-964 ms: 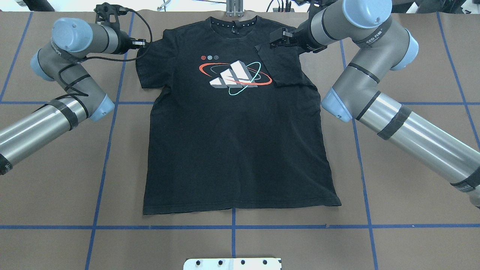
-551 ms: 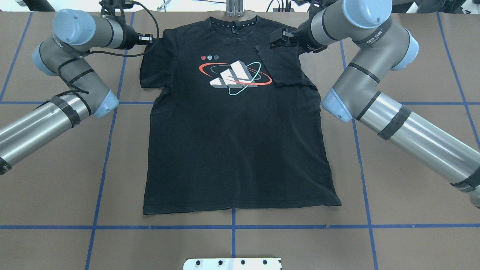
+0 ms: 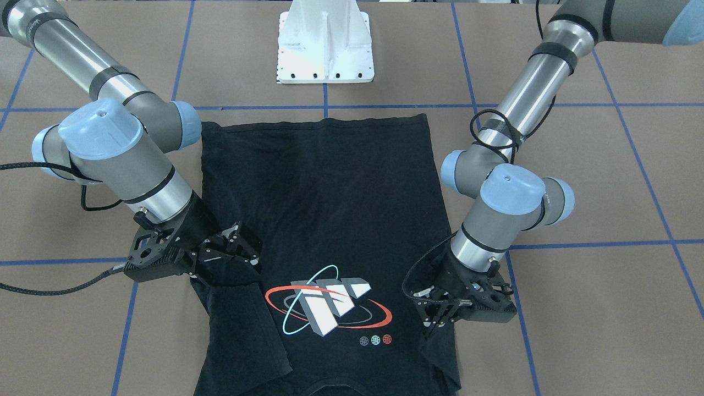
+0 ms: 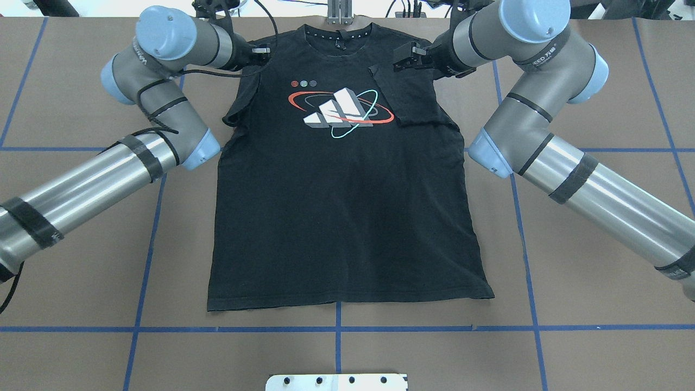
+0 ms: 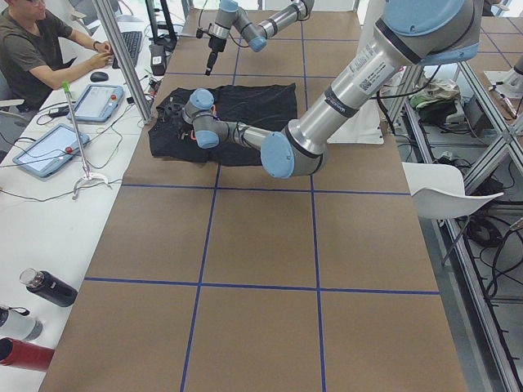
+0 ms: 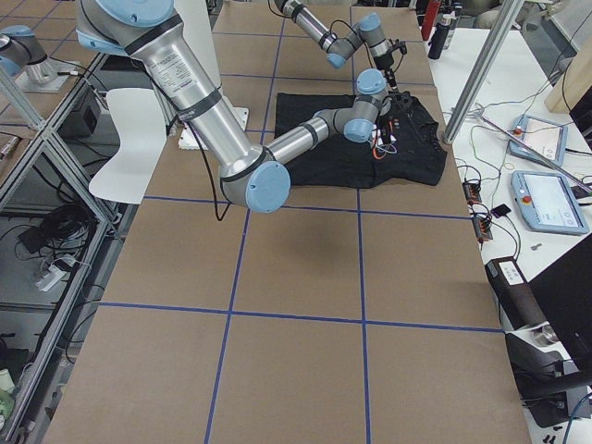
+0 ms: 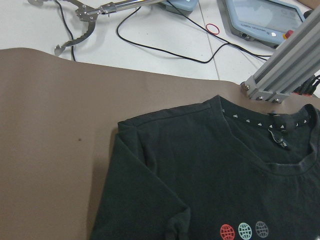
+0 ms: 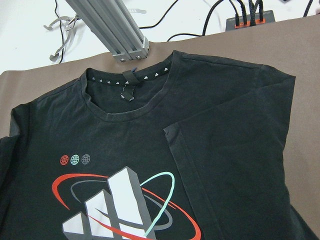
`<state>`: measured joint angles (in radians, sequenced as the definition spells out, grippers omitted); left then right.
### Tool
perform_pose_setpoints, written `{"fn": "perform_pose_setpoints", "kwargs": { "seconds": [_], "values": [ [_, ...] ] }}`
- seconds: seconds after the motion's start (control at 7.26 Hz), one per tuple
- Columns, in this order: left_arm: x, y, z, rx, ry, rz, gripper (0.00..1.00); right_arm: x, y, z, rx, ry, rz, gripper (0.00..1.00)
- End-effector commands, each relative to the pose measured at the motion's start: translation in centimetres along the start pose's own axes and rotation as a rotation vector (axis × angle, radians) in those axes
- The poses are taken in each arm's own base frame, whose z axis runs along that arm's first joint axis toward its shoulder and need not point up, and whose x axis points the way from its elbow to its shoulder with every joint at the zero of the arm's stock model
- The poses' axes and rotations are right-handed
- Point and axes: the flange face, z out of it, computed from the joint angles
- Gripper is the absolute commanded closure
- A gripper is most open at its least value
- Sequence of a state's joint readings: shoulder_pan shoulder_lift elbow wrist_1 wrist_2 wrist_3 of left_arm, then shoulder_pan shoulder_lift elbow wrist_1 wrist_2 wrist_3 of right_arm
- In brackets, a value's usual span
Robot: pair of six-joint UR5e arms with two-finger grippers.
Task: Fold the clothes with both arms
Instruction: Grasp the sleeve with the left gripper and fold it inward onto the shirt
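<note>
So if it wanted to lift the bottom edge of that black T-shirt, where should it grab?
Probably at the two corners of the bottom hem of the T-shirt, coming in low from each outer side. The hem lies flat and straight on the table, so the corners, where two free edges meet, look easiest to slip a finger under; the middle offers little to pinch.
</note>
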<state>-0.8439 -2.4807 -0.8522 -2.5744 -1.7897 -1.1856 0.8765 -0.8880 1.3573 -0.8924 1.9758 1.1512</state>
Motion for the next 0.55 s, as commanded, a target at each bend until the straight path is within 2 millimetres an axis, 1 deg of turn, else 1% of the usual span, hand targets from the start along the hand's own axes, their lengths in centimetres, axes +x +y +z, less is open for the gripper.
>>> {"fn": "perform_pose_setpoints", "kwargs": {
  "seconds": [0.0,0.14,0.28,0.41],
  "values": [
    [5.72,0.16,2.42,0.043,0.002,-0.038,1.00,0.31,-0.58,-0.38,0.009,0.002,0.002,0.01],
    [5.40,0.21,2.74,0.071,0.037,-0.032,1.00,0.35,-0.65,-0.44,0.009,0.002,0.002,0.01],
    [5.16,0.01,3.23,0.117,0.037,-0.032,1.00,0.45,-0.62,-0.41,0.008,0.003,0.003,0.01],
    [5.22,0.07,3.29,0.120,0.037,-0.032,1.00,0.54,-0.59,-0.40,0.008,0.003,0.003,0.01]
  ]
}}
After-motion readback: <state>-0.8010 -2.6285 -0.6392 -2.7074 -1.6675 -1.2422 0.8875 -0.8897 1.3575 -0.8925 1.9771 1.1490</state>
